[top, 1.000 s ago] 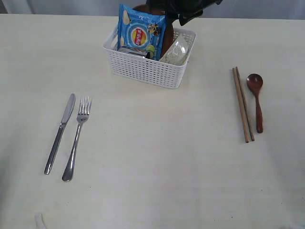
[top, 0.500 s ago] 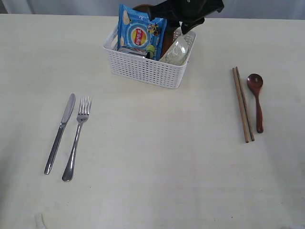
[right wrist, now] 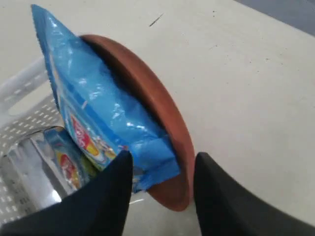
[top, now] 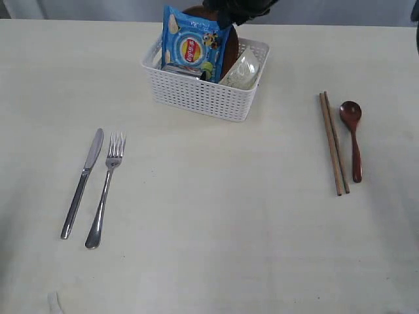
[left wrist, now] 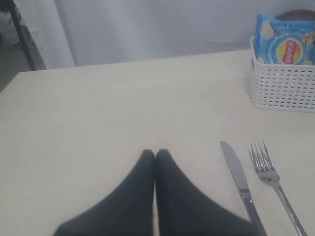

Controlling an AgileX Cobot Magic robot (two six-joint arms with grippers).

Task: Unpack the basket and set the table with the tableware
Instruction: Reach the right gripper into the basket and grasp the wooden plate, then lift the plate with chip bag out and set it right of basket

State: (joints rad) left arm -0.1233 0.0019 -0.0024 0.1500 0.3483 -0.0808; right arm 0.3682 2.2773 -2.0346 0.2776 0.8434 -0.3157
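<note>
Basket at far centre of table; inside it, blue snack packet, brown plate upright behind. Right gripper over basket, jaws part open, plate rim and packet corner between them; contact unclear. Left gripper pinched together, empty, near knife and fork. Chopsticks, spoon side by side at right.

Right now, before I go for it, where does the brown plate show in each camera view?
Exterior view: the brown plate stands on edge in the basket, behind the blue snack packet, top centre.
Left wrist view: only its rim shows, above the packet.
Right wrist view: mid-picture, directly behind the packet.
Shared landmark: the blue snack packet.
</note>
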